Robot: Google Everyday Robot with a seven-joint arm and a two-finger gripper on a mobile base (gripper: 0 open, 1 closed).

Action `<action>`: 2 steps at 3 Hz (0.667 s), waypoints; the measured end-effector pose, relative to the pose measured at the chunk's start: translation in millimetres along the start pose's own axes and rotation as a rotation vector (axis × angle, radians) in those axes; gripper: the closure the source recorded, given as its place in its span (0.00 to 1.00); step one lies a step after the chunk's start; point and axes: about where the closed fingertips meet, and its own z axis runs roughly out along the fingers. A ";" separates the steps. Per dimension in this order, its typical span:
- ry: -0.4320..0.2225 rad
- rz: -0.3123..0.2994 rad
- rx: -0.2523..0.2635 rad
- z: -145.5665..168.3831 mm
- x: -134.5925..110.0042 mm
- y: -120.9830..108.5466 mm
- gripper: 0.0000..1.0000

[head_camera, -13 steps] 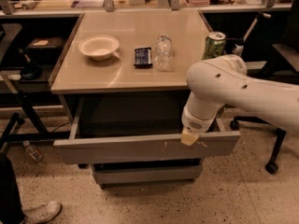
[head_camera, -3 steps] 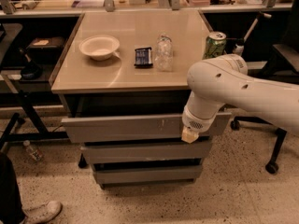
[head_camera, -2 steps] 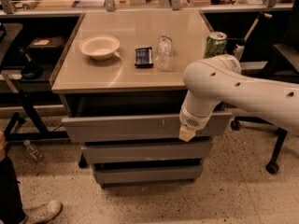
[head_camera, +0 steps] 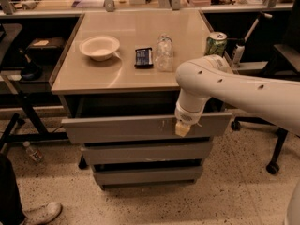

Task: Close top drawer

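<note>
Under the tan tabletop (head_camera: 108,71), our gripper (head_camera: 183,128) seems pressed to the front of the top drawer (head_camera: 117,128), right of centre; we cannot tell how far open it is. The drawer still juts well out, so we judge the closing push about half done. Next we need a straight shove to the far side until it is flush.

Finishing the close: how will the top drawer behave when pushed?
Likely rigid, not flexing: the top drawer has a flat metal front. It may skew slightly, since the gripper sits at its front, right of centre.
</note>
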 end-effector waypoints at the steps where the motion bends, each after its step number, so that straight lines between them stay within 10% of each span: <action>1: -0.001 0.000 0.000 0.3 -0.5 -0.3 0.81; 2: -0.001 0.000 0.000 0.4 -0.4 -0.3 0.57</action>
